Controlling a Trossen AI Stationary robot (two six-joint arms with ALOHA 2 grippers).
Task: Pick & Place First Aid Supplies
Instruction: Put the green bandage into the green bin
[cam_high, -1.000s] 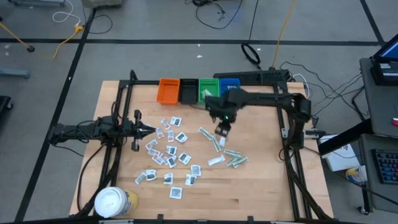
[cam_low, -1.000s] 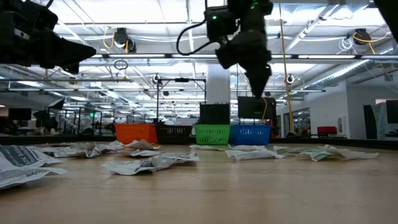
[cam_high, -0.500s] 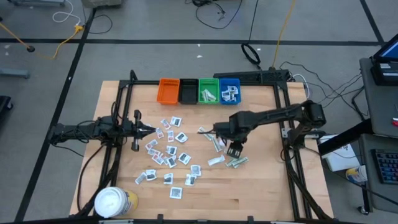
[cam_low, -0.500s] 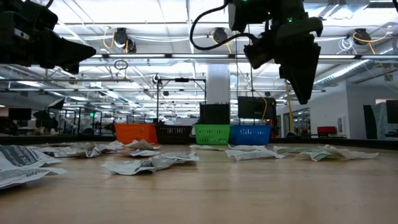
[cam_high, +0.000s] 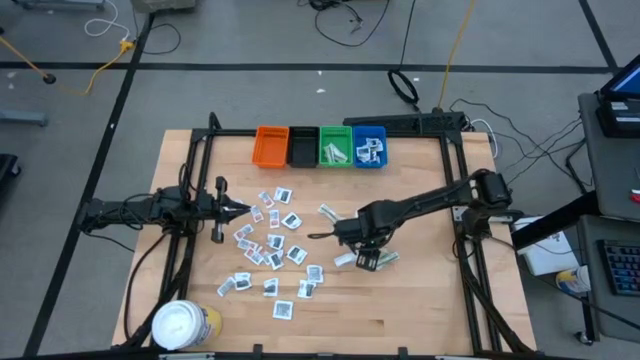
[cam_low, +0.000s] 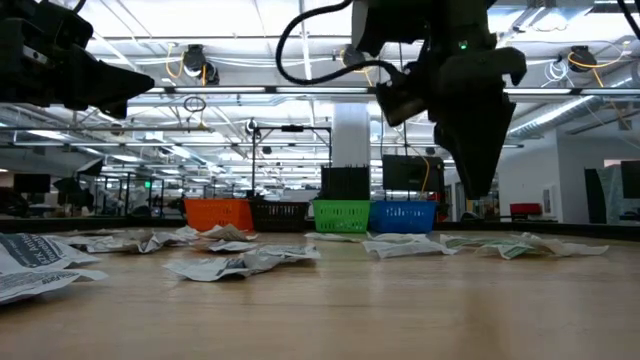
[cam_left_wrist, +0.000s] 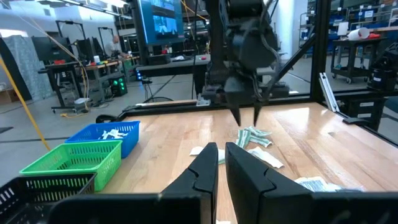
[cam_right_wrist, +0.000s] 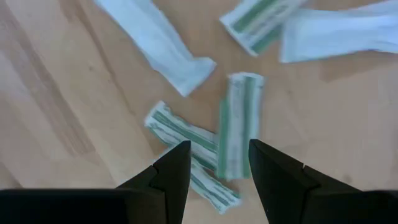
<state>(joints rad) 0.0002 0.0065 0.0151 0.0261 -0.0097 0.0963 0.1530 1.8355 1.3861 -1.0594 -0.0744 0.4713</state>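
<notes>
The first aid supplies lie flat on the wooden table. White squarish sachets (cam_high: 270, 245) are scattered left of centre, and green-white strip wrappers (cam_high: 378, 259) lie right of centre. My right gripper (cam_high: 366, 259) points down over those strips, open, with one strip wrapper (cam_right_wrist: 237, 121) below the gap between its fingers; in the low view it (cam_low: 476, 185) hangs clear above the table. My left gripper (cam_high: 242, 209) waits level at the table's left, shut, well above the sachets.
Orange (cam_high: 270, 146), black (cam_high: 302, 147), green (cam_high: 335, 146) and blue (cam_high: 369, 146) bins stand in a row at the far edge; the green and blue ones hold some packets. A white-lidded yellow tub (cam_high: 183, 324) stands at the near left corner. Bare wood lies along the near edge.
My right gripper has swung from in front of the bins toward the table's near edge and come down over the green-white strip wrappers, rolling a little at the wrist. Its fingers have stayed open. The packets lie as before.
</notes>
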